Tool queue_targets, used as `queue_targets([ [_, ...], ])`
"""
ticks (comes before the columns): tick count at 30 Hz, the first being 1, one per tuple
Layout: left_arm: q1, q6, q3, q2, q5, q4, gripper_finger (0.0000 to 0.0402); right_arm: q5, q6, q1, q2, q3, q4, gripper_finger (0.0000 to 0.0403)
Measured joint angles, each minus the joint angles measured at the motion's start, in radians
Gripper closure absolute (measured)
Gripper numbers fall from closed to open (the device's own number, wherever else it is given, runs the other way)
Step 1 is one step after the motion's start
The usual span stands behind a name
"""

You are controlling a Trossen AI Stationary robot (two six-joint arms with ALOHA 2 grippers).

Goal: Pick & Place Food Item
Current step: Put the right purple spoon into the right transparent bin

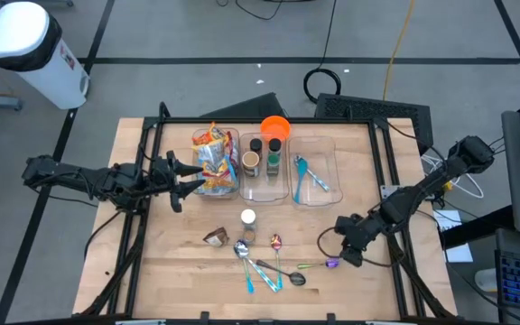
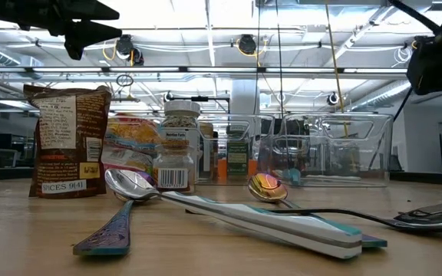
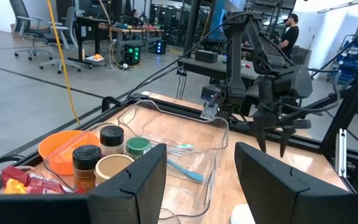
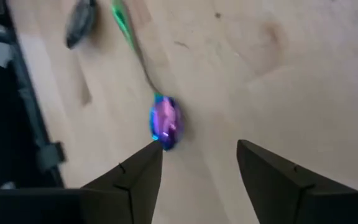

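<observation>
Oddly, the snack bags [image 1: 213,161] half hide behind the left gripper [image 1: 181,185], fingers spread, empty. Right gripper [image 1: 349,250] hangs unclenched over one iridescent spoon [image 4: 165,123] lying on the table [image 1: 404,289]. Three clear bins [image 1: 315,171].

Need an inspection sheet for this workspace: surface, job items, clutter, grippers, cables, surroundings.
Surface: light wooden table.
Job's things: clear plastic bin with snack bags; clear plastic bin with spice jars; clear plastic bin with a teal utensil.
Clutter: metal spoons, white-capped spice jar, brown spice packet, iridescent purple spoon.
Grippers: left gripper beside the snack bin, jaws open; right gripper over the purple spoon, jaws open, empty.
Cables: black cable on the floor behind.
Surroundings: white bin; a person far off.
</observation>
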Motion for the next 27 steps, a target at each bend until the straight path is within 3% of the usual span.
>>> queue_targets([
  [9, 0.0, -0.004, 0.0, 0.0, 0.0, 0.0, 0.0204, -0.019, 0.069, -0.01, 0.004, -0.115, 0.159, 0.0215],
  [15, 0.0, -0.005, 0.0, 0.0, 0.0, 0.0, 0.0204, -0.06, 0.083, -0.015, 0.004, -0.197, 0.367, 0.0214],
  [27, 0.0, -0.005, 0.0, 0.0, 0.0, 0.0, 0.0204, -0.06, 0.102, -0.015, 0.021, -0.226, 0.434, 0.022],
])
